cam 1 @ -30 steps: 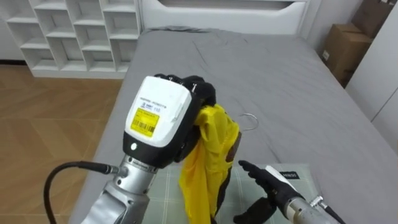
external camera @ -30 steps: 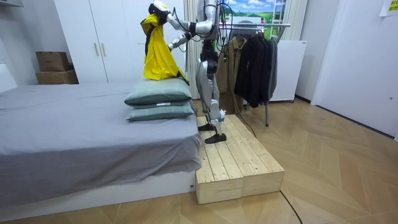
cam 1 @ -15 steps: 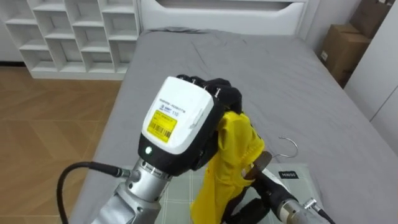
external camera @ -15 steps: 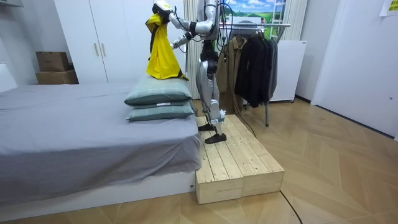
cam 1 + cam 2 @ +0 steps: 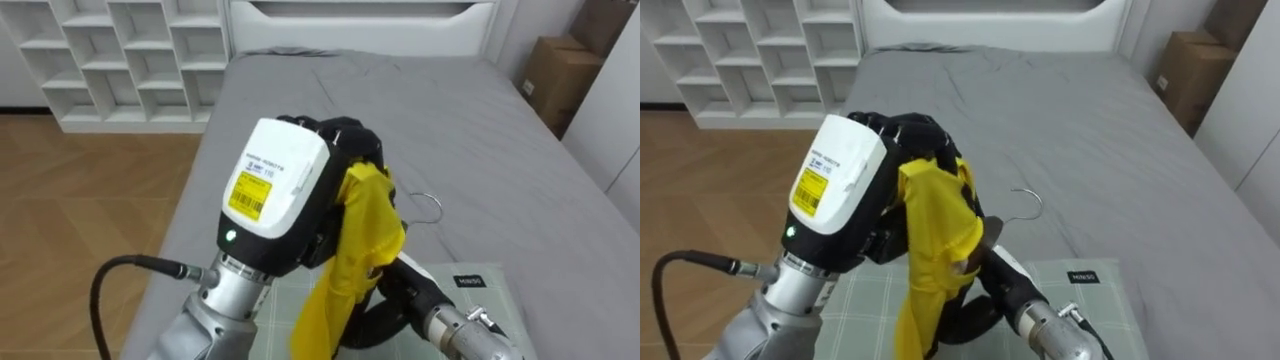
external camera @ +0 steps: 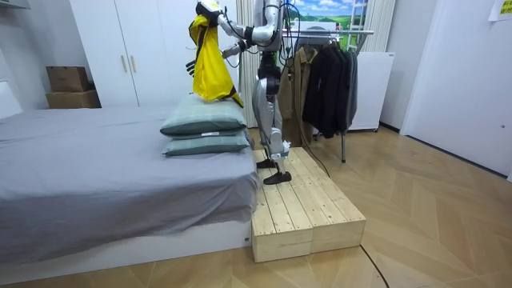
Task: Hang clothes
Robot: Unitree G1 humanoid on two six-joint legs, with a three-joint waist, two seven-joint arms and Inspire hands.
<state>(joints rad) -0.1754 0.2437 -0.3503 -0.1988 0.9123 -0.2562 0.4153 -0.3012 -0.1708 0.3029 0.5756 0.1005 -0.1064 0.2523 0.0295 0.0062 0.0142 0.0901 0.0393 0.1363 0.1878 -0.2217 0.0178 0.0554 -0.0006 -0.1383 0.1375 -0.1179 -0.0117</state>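
Left eye view gave me my left hand (image 5: 275, 190) raised close before the camera, its back turned up towards me and the wrist climbing steeply from the lower left. Its fingers (image 5: 335, 135) were curled over and clamped on the top of the yellow garment (image 5: 365, 225), which hung down from that grip, just beside the palm. The wire hook of the hanger (image 5: 428, 205) stuck out past the cloth on the far side of the left hand, tilted over. My right hand (image 5: 395, 285) came in from the lower right, forearm slanting upward, and was pressed in against the lower folds below the left hand; its dark fingers showed below and beside the cloth, and they were apart, not closed. Beneath both hands lay a pale checked pillow (image 5: 500, 295) and, beyond them, the grey bed (image 5: 480, 130).

From the room view, I had the robot upright on a wooden platform (image 6: 308, 208) by the bed's end, left arm lifted high, the garment dangling under that hand above the stacked pillows, a clothes rack (image 6: 328, 32) with dark coats (image 6: 328, 80) behind it.
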